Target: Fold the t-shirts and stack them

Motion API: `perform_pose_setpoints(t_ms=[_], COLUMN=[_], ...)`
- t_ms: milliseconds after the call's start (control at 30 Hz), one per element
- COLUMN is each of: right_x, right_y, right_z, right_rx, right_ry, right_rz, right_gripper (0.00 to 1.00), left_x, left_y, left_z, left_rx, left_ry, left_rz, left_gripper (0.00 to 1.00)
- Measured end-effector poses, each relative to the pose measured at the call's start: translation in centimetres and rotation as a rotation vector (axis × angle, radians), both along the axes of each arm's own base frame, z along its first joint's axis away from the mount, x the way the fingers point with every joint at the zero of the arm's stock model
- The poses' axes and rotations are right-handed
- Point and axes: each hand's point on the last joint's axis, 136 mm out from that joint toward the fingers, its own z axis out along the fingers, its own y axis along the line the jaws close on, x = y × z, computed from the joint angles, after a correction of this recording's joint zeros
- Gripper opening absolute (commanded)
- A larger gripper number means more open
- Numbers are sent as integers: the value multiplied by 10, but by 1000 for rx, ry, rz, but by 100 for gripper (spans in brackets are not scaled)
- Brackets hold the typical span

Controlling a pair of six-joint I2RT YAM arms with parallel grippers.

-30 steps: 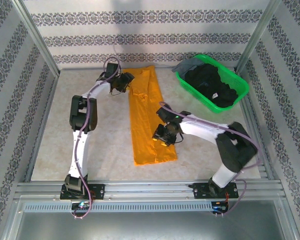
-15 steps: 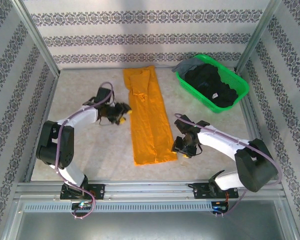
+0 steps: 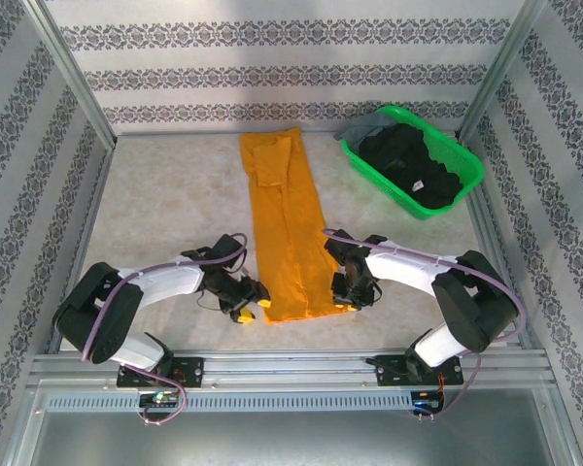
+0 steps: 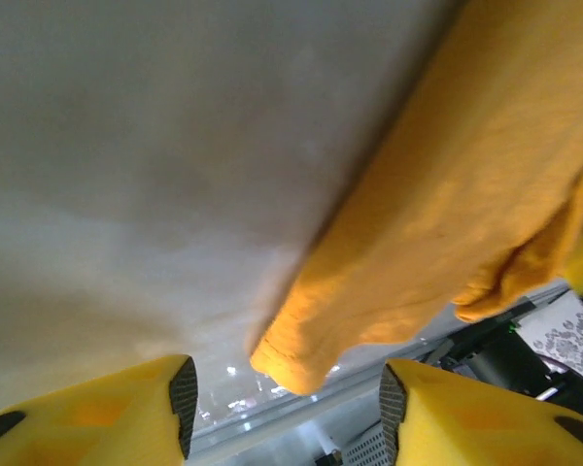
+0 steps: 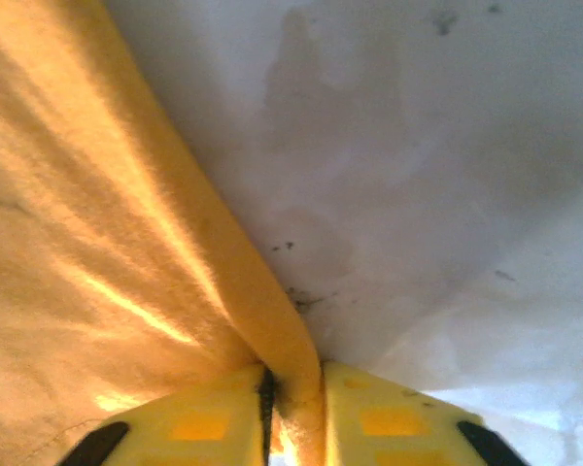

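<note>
Top view: orange t-shirt [image 3: 287, 233] lies folded in a long strip mid-table [image 3: 165, 204]. Left gripper [image 3: 252, 308] sits at its near-left corner, right gripper [image 3: 353, 296] at its near-right edge. Dark t-shirts [image 3: 413, 165] are piled in the green basket [image 3: 381, 183], far right. Left wrist: jaws apart, shirt corner between them, touching neither finger. Right wrist: jaws closing on the shirt's folded edge.

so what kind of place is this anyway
Probably a lab test cell dressed as a laundry spot: aluminium frame around a table, wallpaper panels, an orange t-shirt and a green basket of dark clothes.
</note>
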Motion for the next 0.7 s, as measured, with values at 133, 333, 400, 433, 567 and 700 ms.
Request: perform_pose_setpoints(t_ms=[133, 333, 400, 433, 567, 700], right_x=[1, 2, 2, 2, 1, -3], right_y=[16, 27, 29, 30, 32, 33], right_z=[2, 3, 3, 3, 6, 10], right_rx=[51, 97, 107, 111, 124, 140], right_ry=[-18, -29, -28, -28, -32, -42], right_rz=[21, 27, 25, 23, 28, 34], right_gripper=[7, 4, 3, 3, 2, 1], left_x=[-1, 1, 0, 0, 2, 4], left_y=[-4, -6, -8, -9, -22, -43], left_z=[-6, -8, -9, -9, -8, -9], left_rx=[20, 36, 40, 41, 27, -9], left_ry=[57, 112, 124, 128, 121, 83], left_rz=[60, 119, 126, 128, 115, 73], left_gripper=[46, 41, 40, 39, 31, 11])
